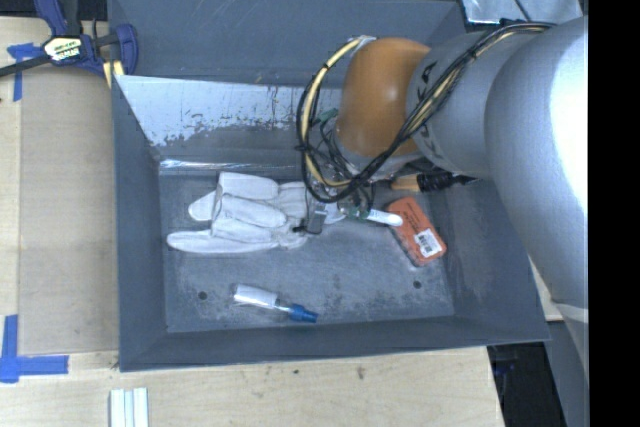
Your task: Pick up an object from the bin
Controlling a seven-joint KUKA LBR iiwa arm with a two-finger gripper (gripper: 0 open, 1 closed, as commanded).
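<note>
Gripper (315, 221) sat low at the cuff end of a white glove (240, 215); whether it was open or closed, or gripping anything, could not be told. The glove lay flat, its long axis running straight away from the gripper, finger end farthest. Just behind the gripper lay an orange packet (418, 233). Farther off, beside the glove, lay a blue-capped tube (272, 303).

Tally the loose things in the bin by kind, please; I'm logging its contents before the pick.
White glove: 1
Pen with blue cap: 1
Orange item with barcode label: 1
Thin white stick-shaped item: 1
Wooden-and-black brush-like item: 1
Total: 5 in sight; the arm covers part of the bin, so more may lie under it.
</note>
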